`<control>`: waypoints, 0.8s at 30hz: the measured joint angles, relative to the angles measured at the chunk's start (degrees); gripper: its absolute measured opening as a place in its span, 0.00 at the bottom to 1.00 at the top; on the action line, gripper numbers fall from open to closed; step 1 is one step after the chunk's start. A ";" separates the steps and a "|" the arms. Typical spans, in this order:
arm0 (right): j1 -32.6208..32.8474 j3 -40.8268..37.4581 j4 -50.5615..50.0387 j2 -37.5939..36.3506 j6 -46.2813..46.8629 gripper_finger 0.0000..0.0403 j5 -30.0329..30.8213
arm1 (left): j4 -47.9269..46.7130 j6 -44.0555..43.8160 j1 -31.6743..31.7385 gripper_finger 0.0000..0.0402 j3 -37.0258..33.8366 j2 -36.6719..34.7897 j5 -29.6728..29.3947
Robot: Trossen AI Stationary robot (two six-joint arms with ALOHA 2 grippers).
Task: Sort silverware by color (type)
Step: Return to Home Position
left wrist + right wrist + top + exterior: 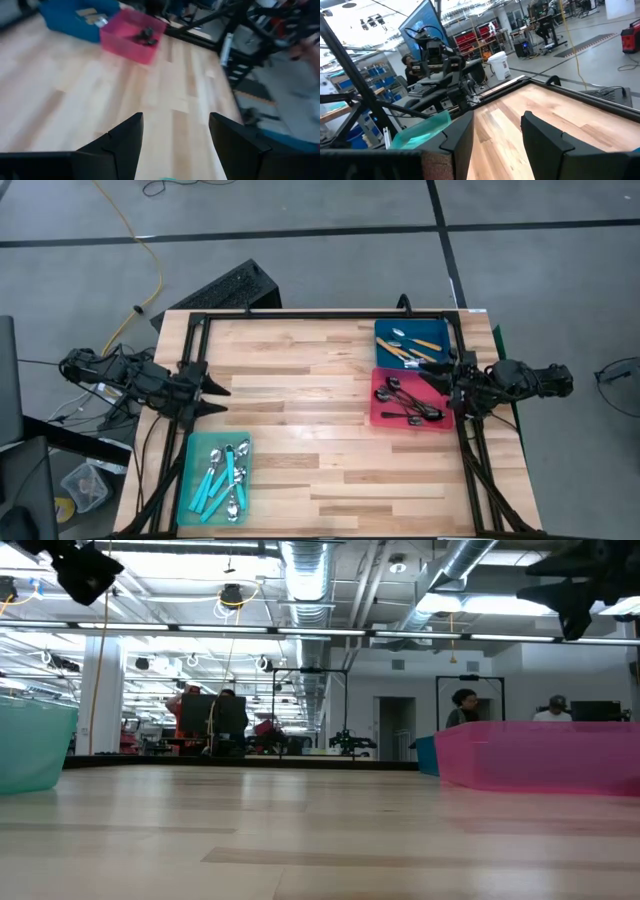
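The spoons lie sorted in three trays. Teal-handled spoons (225,477) fill the teal tray (190,480) at the table's near left. Orange-handled spoons (412,348) lie in the blue tray (384,332) at the far right. Dark metal spoons (405,402) lie in the pink tray (378,416) just nearer. My left gripper (222,399) is open, raised over the table's left edge. My right gripper (430,377) is open too, raised at the right edge over the seam between the blue and pink trays. Neither holds anything.
The wide middle of the wooden table (310,410) lies bare between the trays. A black metal frame (300,313) runs along the table's far edge and sides. In the low view, people (462,708) sit at desks in the room beyond.
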 joint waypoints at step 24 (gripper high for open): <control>0.07 0.00 -1.68 0.00 1.11 0.46 -0.08 | 32.96 19.51 -0.96 0.53 -17.54 -20.37 -8.11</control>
